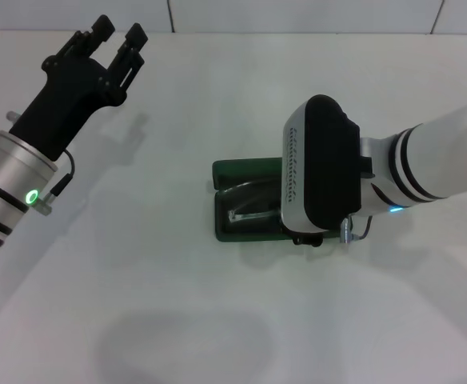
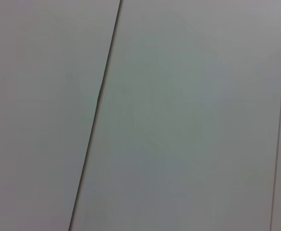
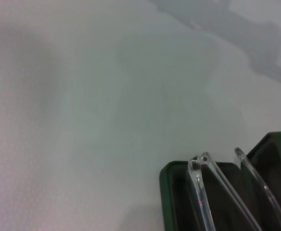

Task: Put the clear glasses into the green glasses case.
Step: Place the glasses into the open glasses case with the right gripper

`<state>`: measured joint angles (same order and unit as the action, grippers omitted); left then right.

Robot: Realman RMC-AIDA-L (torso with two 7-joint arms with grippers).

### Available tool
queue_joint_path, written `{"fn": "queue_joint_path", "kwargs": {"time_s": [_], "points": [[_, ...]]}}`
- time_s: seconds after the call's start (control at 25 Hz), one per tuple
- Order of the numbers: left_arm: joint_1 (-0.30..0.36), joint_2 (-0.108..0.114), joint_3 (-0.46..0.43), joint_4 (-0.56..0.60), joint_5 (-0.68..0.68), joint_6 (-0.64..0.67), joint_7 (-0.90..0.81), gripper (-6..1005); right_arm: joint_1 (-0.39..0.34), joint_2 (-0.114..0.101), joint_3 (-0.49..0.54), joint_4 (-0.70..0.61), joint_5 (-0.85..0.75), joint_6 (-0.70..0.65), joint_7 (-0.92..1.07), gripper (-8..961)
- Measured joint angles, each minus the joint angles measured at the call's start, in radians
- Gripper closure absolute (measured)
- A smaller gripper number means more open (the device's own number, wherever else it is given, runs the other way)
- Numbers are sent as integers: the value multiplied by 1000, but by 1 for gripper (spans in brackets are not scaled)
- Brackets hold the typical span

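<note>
Green glasses case (image 1: 245,172) lay open on white table (image 1: 217,320), centre. Clear glasses (image 3: 212,192) sat inside it. Right gripper (image 1: 317,232) was directly above case; finger state can't be determined. Left gripper (image 1: 113,44) raised far-left w/ fingers apart.

I'm holding the left gripper (image 1: 118,34) raised far left, fingers parted — my right arm (image 1: 425,160) is reaching inward, wrist bent down.

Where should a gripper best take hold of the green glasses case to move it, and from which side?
Probably from above, across the short width of the green glasses case at its exposed end: it lies open and flat, with clear glasses inside and the right arm covering the other end.
</note>
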<state>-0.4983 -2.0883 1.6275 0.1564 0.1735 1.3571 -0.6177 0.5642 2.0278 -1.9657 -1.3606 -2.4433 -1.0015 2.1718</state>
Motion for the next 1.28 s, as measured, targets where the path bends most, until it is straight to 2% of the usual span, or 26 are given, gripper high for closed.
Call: {"fn": "queue_joint_path", "kwargs": {"time_s": [0.6, 1.08, 1.28], "points": [[0, 4, 1, 0, 0, 0, -1, 470, -5, 0, -91, 6, -101, 99, 75, 757], [0, 9, 2, -4, 18, 0, -3, 470, -58, 0, -126, -37, -106, 156, 90, 752], [-1, 10, 2, 3, 28, -12, -4, 470, -81, 0, -158, -51, -205, 193, 176, 751]]}}
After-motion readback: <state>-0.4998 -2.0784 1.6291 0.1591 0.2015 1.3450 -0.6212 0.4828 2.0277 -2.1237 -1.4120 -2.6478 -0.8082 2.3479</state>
